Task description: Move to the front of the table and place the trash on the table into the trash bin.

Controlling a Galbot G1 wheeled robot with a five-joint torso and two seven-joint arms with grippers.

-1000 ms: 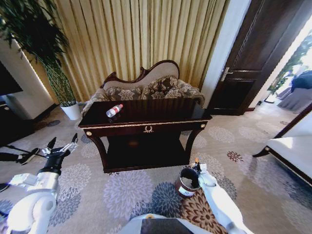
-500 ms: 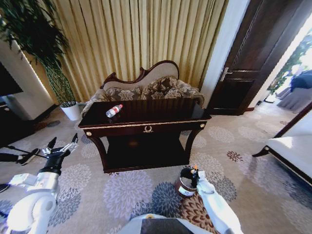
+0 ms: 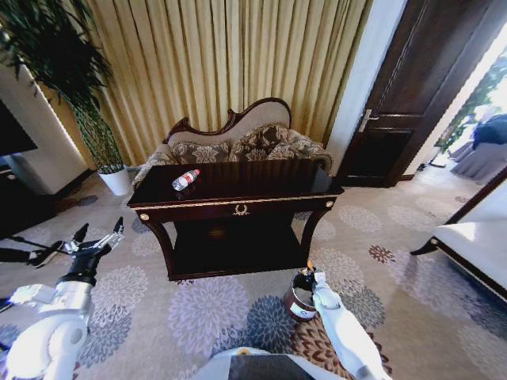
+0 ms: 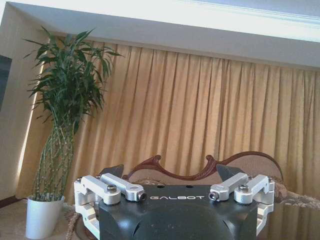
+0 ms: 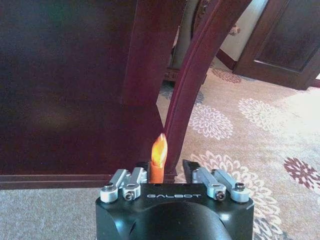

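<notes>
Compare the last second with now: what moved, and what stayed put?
The right gripper, opening around the orange piece, has swung toward the robot's left, ending over the trash bin. The left gripper, jaws open, shifted barely. The bottle stayed lying on the table, and the bin did not move.

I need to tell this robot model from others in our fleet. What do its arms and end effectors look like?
Both arms have smooth white rounded shells. The left end effector sits on a black wrist and has dark pointed fingers. Seen from the wrists, the left end effector and the right end effector each have a black housing marked GALBOT, with silver metal finger linkages joined by round bolts. No loose cables are visible on the arms.
</notes>
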